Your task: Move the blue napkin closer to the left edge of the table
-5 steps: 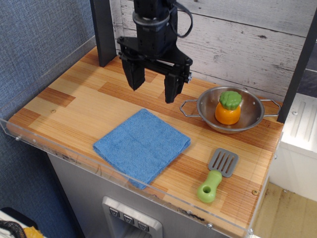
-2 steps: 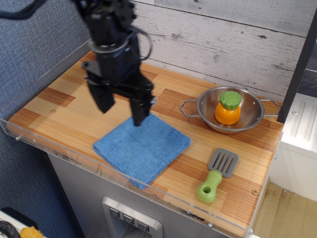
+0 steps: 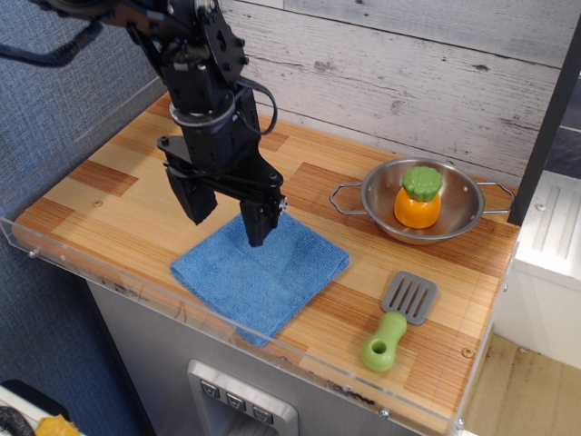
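Note:
The blue napkin (image 3: 263, 275) lies flat on the wood-plank table (image 3: 100, 195), near the front edge and about mid-width. My black gripper (image 3: 229, 222) is open, fingers pointing down, and hangs just above the napkin's far-left corner. One fingertip (image 3: 257, 231) is over the cloth; the other (image 3: 200, 209) is over bare wood just left of it. I cannot tell whether a fingertip touches the cloth.
A steel bowl (image 3: 454, 221) with handles holds an orange-and-green toy vegetable (image 3: 418, 197) at the back right. A grey spatula with a green handle (image 3: 397, 322) lies front right. A clear acrylic rim (image 3: 54, 247) runs along the table edges. A plank wall stands behind.
The gripper has moved from the back of the table forward and left, then lowered toward the napkin's far-left corner. The napkin has not moved.

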